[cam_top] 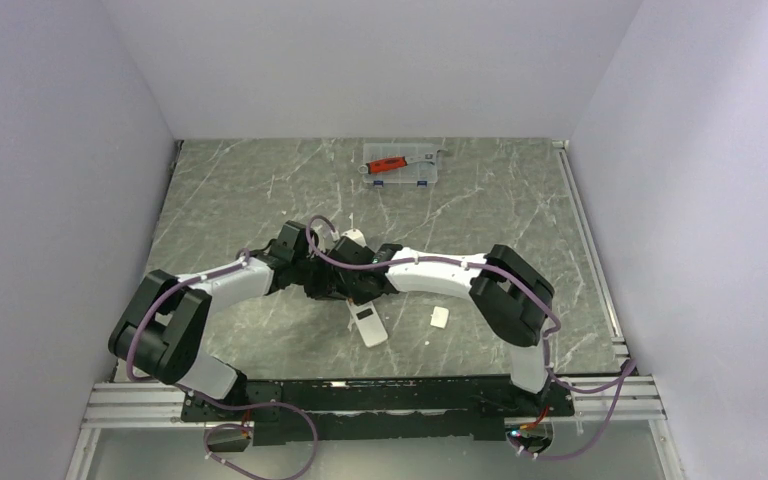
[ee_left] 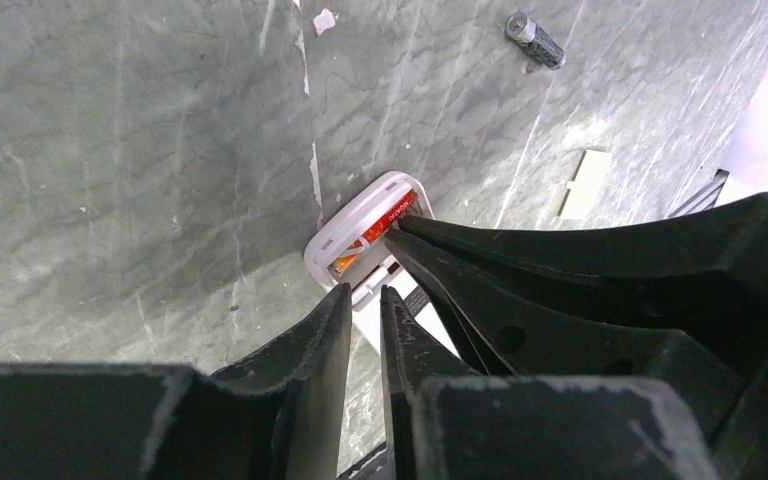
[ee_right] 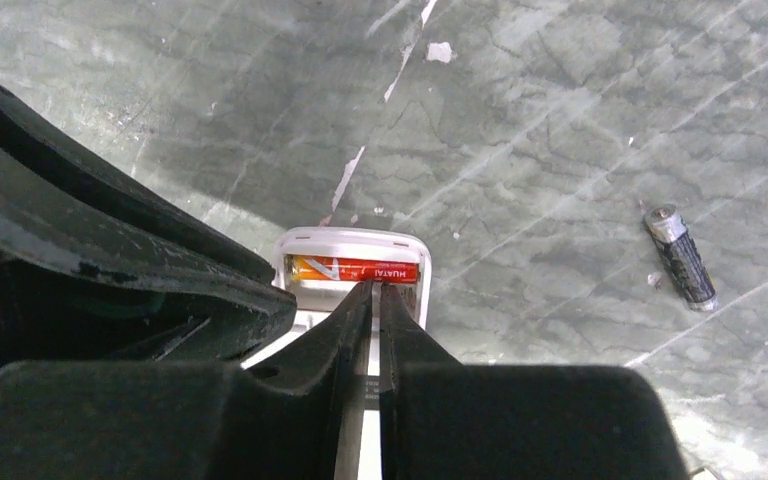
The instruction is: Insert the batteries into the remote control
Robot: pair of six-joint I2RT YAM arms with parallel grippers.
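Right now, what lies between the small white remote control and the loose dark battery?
Nothing; the right wrist view shows only bare grey marbled tabletop between the remote control and the loose battery.

walls (cam_top: 380,60): plain pale lilac, left/far/right | tabletop (cam_top: 520,200): grey marble-look, white veins, scuffed | alu rail (cam_top: 590,250) right edge | light: soft, even

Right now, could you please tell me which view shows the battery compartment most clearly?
Right wrist: sharp and evenly lit, the label on the seated battery in the remote control is legible. Left wrist: softer, that label barely readable, the table shadowed beside it. Top external: even light, no glare, but the remote control is too small for detail.
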